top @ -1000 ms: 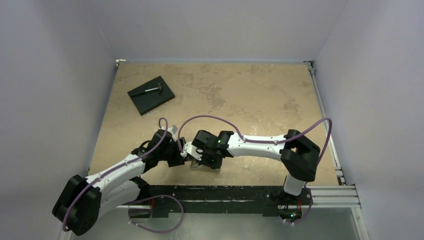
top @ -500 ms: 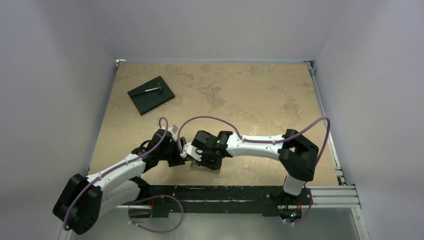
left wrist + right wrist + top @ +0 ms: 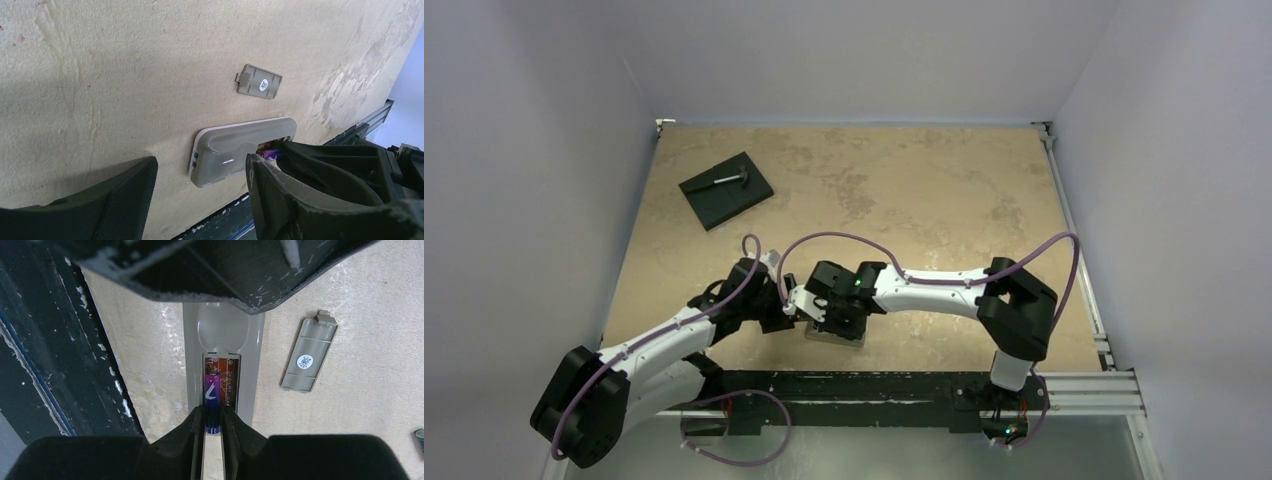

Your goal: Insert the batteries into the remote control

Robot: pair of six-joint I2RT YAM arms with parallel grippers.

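Note:
The remote control (image 3: 835, 336) lies grey back up near the table's front edge, its battery recess (image 3: 229, 382) open. My right gripper (image 3: 213, 416) is slightly open around the bluish-purple battery (image 3: 212, 397), whose far end lies in the left slot of the recess. The battery also shows in the left wrist view (image 3: 272, 153). My left gripper (image 3: 200, 200) is open and empty. Its fingers stand either side of the remote's (image 3: 235, 155) other end without touching it. The gold-tinted battery cannot be made out for certain.
The grey battery cover (image 3: 309, 360) lies loose on the table beside the remote (image 3: 259, 81). A small dark object (image 3: 419, 439) shows at the right edge. A black square slab (image 3: 725, 189) with a small metal tool (image 3: 729, 179) sits far left. The black frame rail (image 3: 874, 385) runs close in front of the remote.
The right arm has shifted slightly to the left. Both grippers stay at the remote.

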